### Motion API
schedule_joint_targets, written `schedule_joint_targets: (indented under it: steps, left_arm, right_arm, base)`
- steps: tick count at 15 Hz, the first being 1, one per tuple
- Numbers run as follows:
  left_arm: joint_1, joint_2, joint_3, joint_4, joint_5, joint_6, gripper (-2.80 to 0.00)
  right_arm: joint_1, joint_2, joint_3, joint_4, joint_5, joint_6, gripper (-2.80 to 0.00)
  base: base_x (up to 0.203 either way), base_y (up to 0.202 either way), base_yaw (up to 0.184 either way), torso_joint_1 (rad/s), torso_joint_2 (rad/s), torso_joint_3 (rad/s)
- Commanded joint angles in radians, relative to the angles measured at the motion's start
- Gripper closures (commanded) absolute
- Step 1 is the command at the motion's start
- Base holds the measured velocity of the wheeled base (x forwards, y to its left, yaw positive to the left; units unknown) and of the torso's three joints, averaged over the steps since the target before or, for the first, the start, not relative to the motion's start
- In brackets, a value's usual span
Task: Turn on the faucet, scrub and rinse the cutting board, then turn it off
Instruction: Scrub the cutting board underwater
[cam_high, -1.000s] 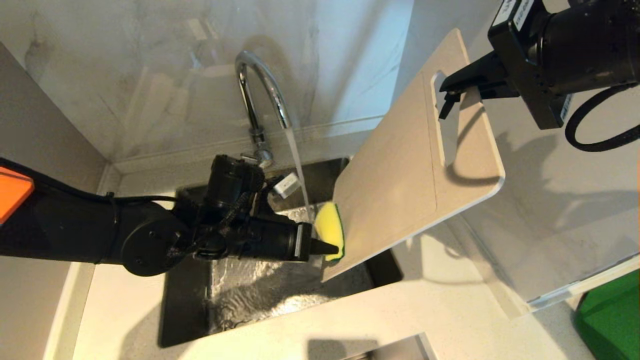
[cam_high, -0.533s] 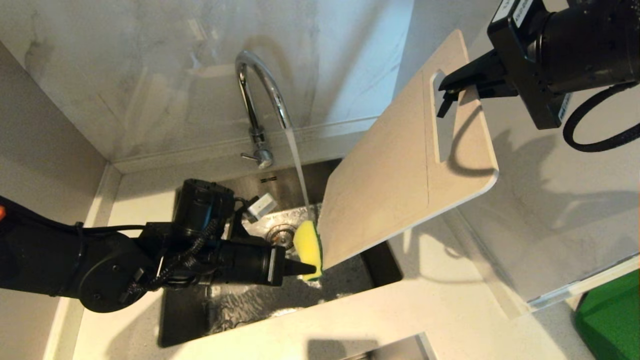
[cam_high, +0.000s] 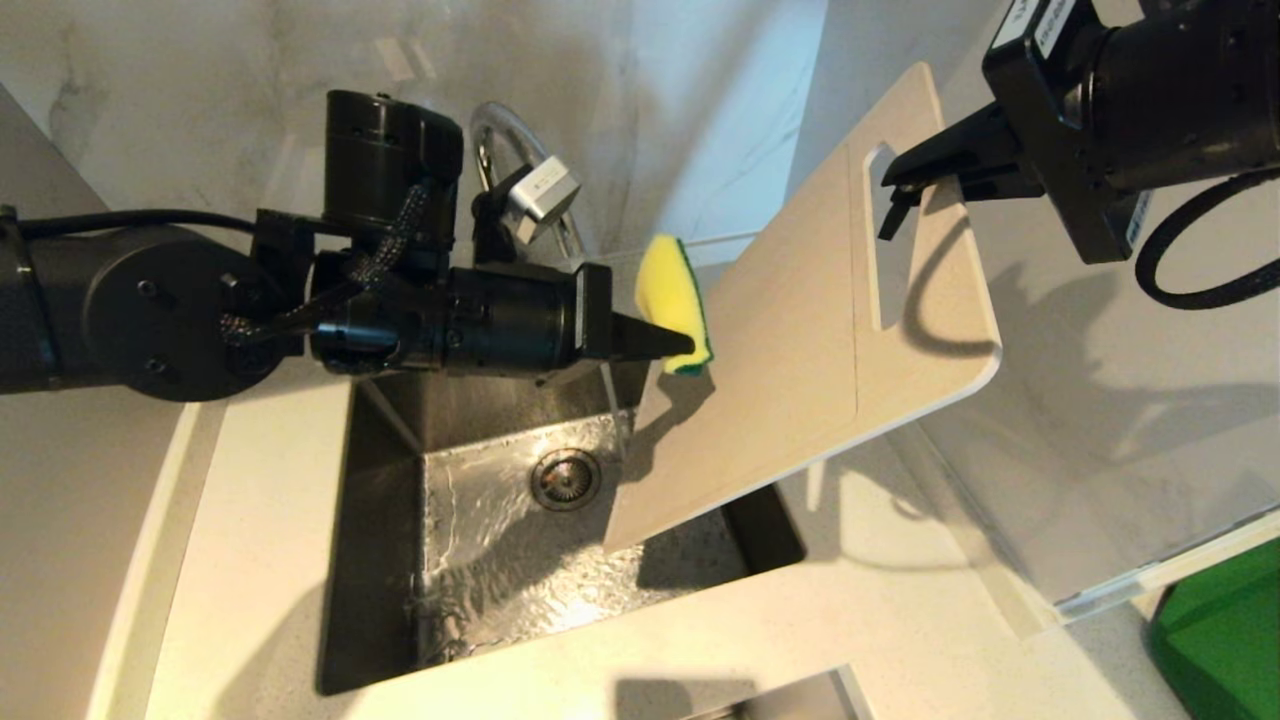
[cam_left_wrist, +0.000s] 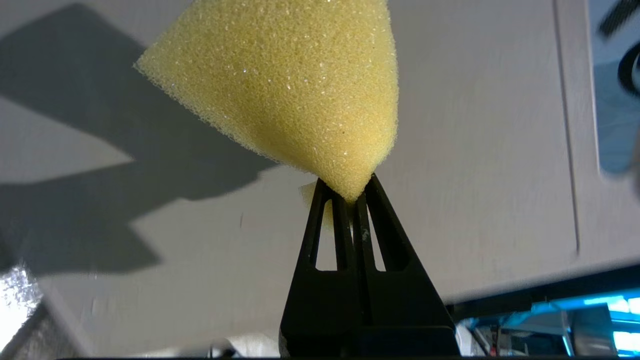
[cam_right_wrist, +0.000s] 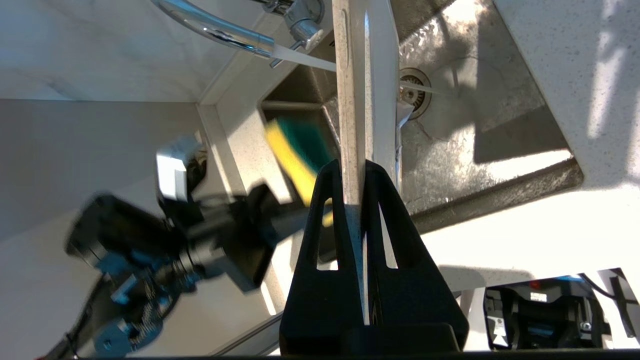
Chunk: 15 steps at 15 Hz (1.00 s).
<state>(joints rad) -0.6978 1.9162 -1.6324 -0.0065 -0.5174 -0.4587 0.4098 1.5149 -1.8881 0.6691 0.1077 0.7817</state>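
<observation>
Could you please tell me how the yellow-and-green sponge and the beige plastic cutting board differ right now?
The small, thick yellow-and-green foam sponge is pinched in the left tool, while the large, thin beige plastic cutting board is clamped at its slotted end by the right tool. The sponge is soft and squeezed out of shape; the board is rigid, flat and tilted down into the steel sink. Both are held above the sink.

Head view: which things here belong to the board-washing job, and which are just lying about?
In the job:
faucet, running
cutting board, held by right gripper
sponge, held by left gripper
sink

Lying about:
green object at the right edge
</observation>
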Motion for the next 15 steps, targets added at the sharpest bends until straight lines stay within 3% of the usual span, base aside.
schedule_joint_targets:
  steps: [1, 4, 7, 9, 12, 15]
  left_arm:
    - [-0.007, 0.143, -0.176, 0.022, -0.004, -0.003, 0.00]
    - [-0.025, 0.237, -0.323, 0.077, -0.004, -0.003, 0.00]
    - [-0.035, 0.286, -0.337, 0.090, -0.003, -0.003, 0.00]
    - [-0.030, 0.307, -0.327, 0.090, 0.002, 0.036, 0.00]
    - [-0.001, 0.284, -0.232, 0.083, 0.004, 0.090, 0.00]
    - [0.032, 0.206, -0.067, 0.074, 0.002, 0.094, 0.00]
  right_arm:
    - [0.001, -0.004, 0.000, 0.007, 0.001, 0.004, 0.00]
    - [0.007, -0.007, 0.000, 0.008, 0.002, 0.004, 0.00]
    - [0.006, -0.009, 0.000, 0.009, 0.001, 0.004, 0.00]
    - [0.006, -0.007, 0.000, 0.007, 0.001, 0.005, 0.00]
    - [0.006, -0.004, 0.000, 0.006, 0.001, 0.004, 0.00]
    - [0.006, -0.001, 0.000, 0.006, 0.001, 0.004, 0.00]
  base:
    - [0.000, 0.000, 0.000, 0.000, 0.00, 0.000]
    - [0.000, 0.000, 0.000, 0.000, 0.00, 0.000]
    - [0.000, 0.000, 0.000, 0.000, 0.00, 0.000]
    - [0.000, 0.000, 0.000, 0.000, 0.00, 0.000]
    - [0.000, 0.000, 0.000, 0.000, 0.00, 0.000]
    - [0.000, 0.000, 0.000, 0.000, 0.00, 0.000]
